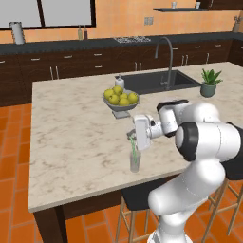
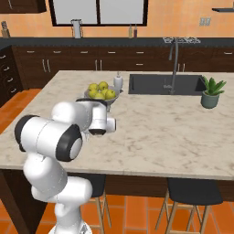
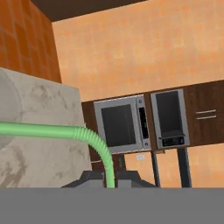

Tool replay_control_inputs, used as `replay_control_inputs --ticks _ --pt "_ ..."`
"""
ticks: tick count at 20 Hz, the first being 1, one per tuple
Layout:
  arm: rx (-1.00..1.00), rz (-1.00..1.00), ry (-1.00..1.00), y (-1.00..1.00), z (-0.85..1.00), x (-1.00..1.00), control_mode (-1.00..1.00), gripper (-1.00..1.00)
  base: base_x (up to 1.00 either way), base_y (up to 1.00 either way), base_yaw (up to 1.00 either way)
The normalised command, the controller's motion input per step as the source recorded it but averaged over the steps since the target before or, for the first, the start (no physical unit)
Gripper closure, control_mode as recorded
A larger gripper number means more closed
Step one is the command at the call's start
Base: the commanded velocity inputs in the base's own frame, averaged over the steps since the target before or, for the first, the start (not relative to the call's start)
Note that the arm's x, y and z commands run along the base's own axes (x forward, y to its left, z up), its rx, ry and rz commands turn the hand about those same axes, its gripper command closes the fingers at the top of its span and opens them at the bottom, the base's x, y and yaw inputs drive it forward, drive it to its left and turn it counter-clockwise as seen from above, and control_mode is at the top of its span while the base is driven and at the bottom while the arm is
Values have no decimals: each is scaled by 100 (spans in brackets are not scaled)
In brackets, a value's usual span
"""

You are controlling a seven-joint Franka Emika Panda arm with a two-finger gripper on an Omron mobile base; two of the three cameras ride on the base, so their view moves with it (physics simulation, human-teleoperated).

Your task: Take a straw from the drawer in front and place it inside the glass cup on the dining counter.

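Observation:
The glass cup [image 1: 135, 162] stands upright on the dining counter [image 1: 71, 142] near its front edge. My gripper [image 1: 131, 137] hangs just above the cup, shut on the straw [image 1: 134, 153]. The light-green straw runs down from the fingers, and its lower end reaches into the cup. In the hand view the straw [image 3: 52, 131] comes in from the left, bends at its ribbed joint and drops between the two dark fingertips [image 3: 89, 178] of my gripper [image 3: 109, 179]. The drawer is out of view.
A grey bowl of yellow-green fruit [image 1: 121, 98] and a white soap bottle [image 1: 119, 81] stand behind the cup. Further back are the sink [image 1: 156, 80] with its tall tap and a potted plant [image 1: 209, 83]. Dark stools [image 2: 189, 189] stand under the counter's front edge.

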Motion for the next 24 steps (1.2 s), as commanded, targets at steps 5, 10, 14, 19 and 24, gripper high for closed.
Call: replay_control_inputs --ticks 5,10,14,19,24 --pt "0 2 -1 0 -37 0 -100 100 0 0 0" --pt "0 2 -6 -1 -12 0 -100 -100 0 0 0" --pt "0 0 -11 -13 0 0 -100 -100 0 0 0" --pt "-3 0 -13 -21 0 -1 -100 -100 0 0 0" --pt "-17 0 -14 -19 7 0 -100 -100 0 0 0"
